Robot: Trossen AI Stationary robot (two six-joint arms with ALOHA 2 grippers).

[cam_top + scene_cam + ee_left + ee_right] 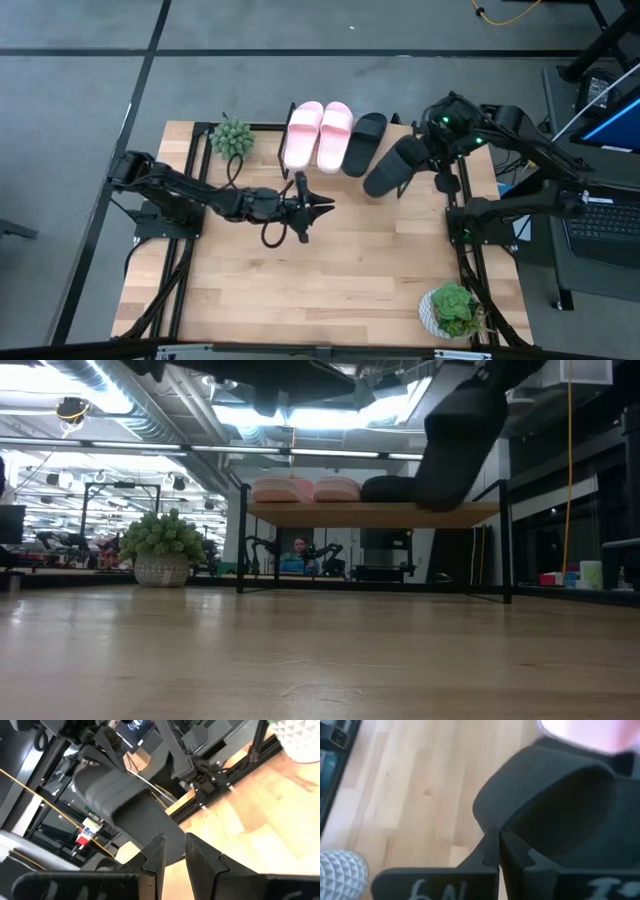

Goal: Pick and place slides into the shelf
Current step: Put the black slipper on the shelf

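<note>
The shelf [380, 515] stands at the table's far side. On it lie two pale pink slides [303, 133] [335, 135] and a black slide [366, 140], side by side. A second black slide [395, 165] hangs tilted by the shelf's right end, with my right gripper [499, 851] shut on it. In the low view this slide [460, 440] slants steeply, its lower end down at the shelf top. My left gripper [318, 207] hovers over the table's middle, pointing toward the held slide; its fingers [155, 857] stand a narrow gap apart with nothing between them. My right gripper pinches the black slide's wide strap at its edge [492, 827] between its two fingers. The fingers slant down from the table's right side. The slide hangs tilted below them, its lower end [440, 500] at the shelf top; whether it rests there I cannot tell.
A potted plant [232, 138] stands at the shelf's left end, another in a white pot [452, 308] at the near right corner. Bare wooden tabletop [330, 280] lies in the middle and near side. A desk with screens [610, 130] stands beyond the right edge.
</note>
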